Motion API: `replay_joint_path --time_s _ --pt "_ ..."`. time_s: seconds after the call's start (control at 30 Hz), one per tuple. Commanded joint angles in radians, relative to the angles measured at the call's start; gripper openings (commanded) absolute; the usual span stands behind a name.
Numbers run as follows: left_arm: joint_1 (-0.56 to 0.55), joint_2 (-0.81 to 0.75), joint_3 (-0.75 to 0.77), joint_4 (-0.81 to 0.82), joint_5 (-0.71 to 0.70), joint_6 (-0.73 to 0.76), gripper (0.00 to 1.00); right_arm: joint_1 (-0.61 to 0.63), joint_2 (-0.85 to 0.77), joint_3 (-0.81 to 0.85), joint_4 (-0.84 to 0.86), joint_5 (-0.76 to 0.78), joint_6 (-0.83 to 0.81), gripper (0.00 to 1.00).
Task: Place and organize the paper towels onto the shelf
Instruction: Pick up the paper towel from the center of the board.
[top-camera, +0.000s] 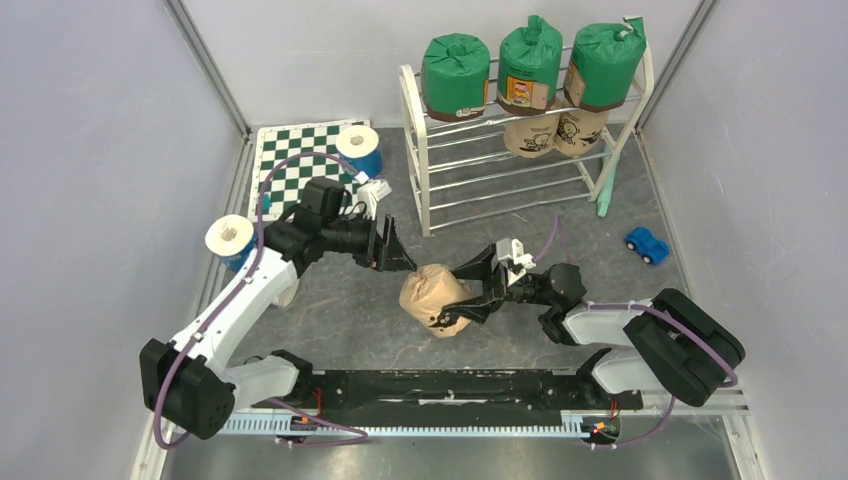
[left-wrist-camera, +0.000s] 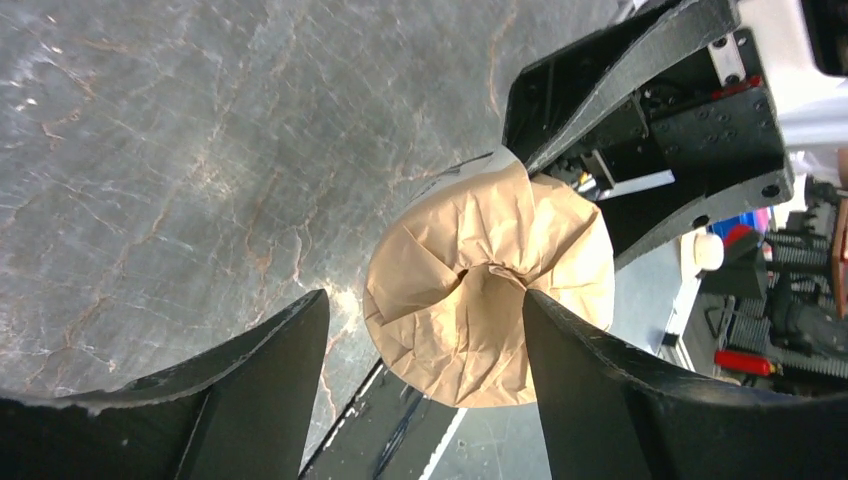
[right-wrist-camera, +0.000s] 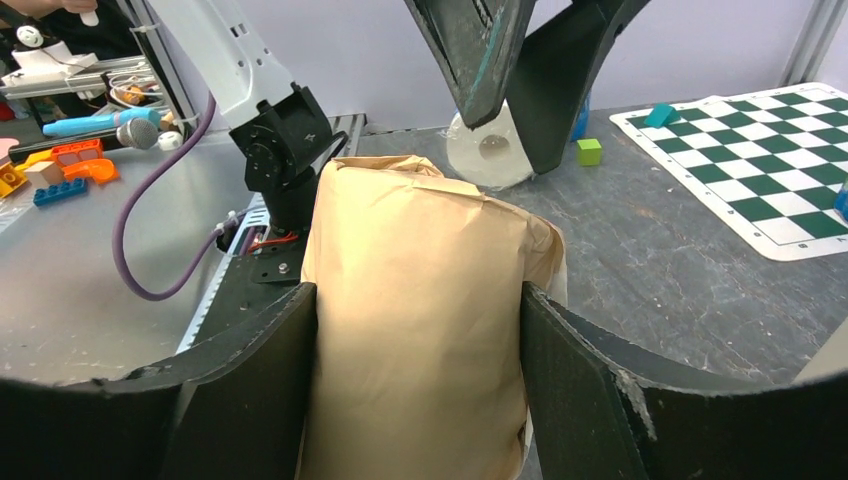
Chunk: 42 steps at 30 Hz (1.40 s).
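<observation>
A tan roll (top-camera: 428, 295) is seen just below the centre of the overhead view, over the grey tabletop (top-camera: 600, 210). It is clamped by the right gripper (top-camera: 452, 298), which reaches in from the right. In the right wrist view one black finger is pressed against each long side of the roll, and the paper wrap fills the gap between them from the bottom edge of the frame upward. Whether the roll touches the table cannot be told.

The left gripper (top-camera: 400, 258) is found just to the upper left of the roll, and its jaws are spread. In the left wrist view the gathered, crumpled end of the roll is faced head-on. It is framed between the two fingers, nearer the right-hand one, whose edge overlaps the paper. No grip by this gripper is shown.

The shelf (top-camera: 420, 170) stands in the upper right of the overhead view, well apart from the held roll. Three green rolls (top-camera: 528, 55) are lined up on its top tier, and two shelved tan rolls (top-camera: 530, 135) are set on the tier below, towards its right end.

A white roll (top-camera: 358, 148) with blue wrap is stood on the upper right corner of the checkered mat (top-camera: 290, 170). A second white roll (top-camera: 231, 240) is seen at the left, beside the left arm. A blue toy car (top-camera: 647, 244) lies at the right, below the shelf.
</observation>
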Motion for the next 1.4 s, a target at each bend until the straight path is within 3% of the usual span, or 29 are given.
replay_joint_path --time_s 0.0,0.6,0.77,0.93,1.0,1.07,1.23,1.27,1.37 --pt "-0.008 0.030 0.005 -0.051 0.100 0.089 0.76 -0.002 -0.022 0.028 0.125 -0.028 -0.022 0.62" --pt "-0.139 0.136 0.027 -0.020 0.140 0.085 0.66 -0.002 -0.007 0.040 0.142 -0.035 -0.004 0.61" --pt "-0.163 0.142 0.028 0.011 0.159 0.066 0.51 -0.002 0.005 0.042 0.150 -0.038 0.003 0.61" --pt "-0.174 0.137 0.031 0.027 0.169 0.049 0.24 -0.002 0.007 0.042 0.147 -0.038 0.002 0.62" --pt "-0.174 0.122 0.031 0.036 0.149 0.035 0.08 -0.002 -0.001 0.041 0.131 -0.029 -0.010 0.67" --pt "-0.174 0.101 0.033 0.037 0.105 0.020 0.02 -0.004 -0.019 0.037 0.094 -0.008 -0.045 0.74" --pt "-0.174 0.045 0.041 0.004 -0.088 -0.046 0.02 -0.007 -0.116 0.038 -0.147 0.104 -0.231 0.88" --pt "-0.174 0.035 0.042 -0.006 -0.125 -0.059 0.02 -0.007 -0.141 0.039 -0.216 0.141 -0.269 0.96" --pt "-0.174 0.003 0.036 -0.021 -0.253 -0.119 0.02 -0.006 -0.229 0.041 -0.373 0.273 -0.397 0.98"
